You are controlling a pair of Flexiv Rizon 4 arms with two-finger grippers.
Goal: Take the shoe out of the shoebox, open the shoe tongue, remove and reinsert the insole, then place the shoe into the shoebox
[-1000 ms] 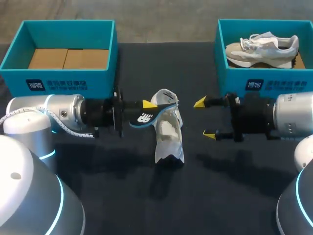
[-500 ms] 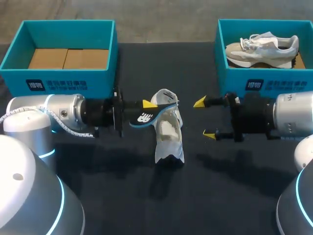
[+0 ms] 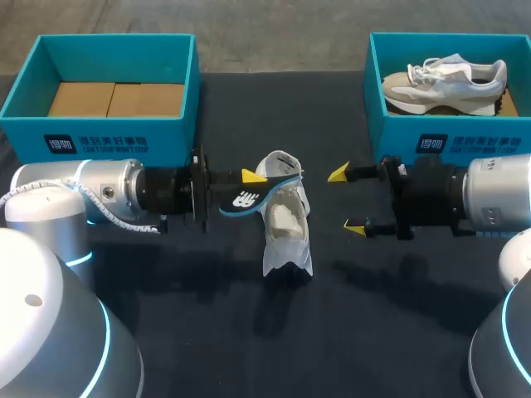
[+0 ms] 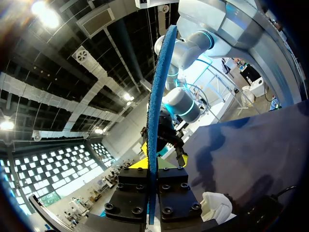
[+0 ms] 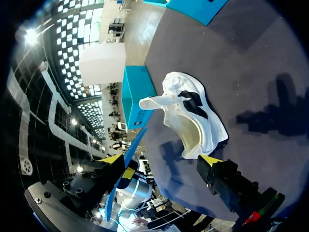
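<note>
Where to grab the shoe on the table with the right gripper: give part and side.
Probably the wall beside its opening, from the right: the white shoe lies mouth-up, that rim faces the open right gripper, and the insole covers the left.

Illegible white print — left shoebox [image 3: 170, 143], right shoebox [image 3: 392, 146], insole [image 3: 249, 199].

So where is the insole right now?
Head view: the insole is gripped in the left hand at mid-table, its free end reaching over the white shoe.
</note>
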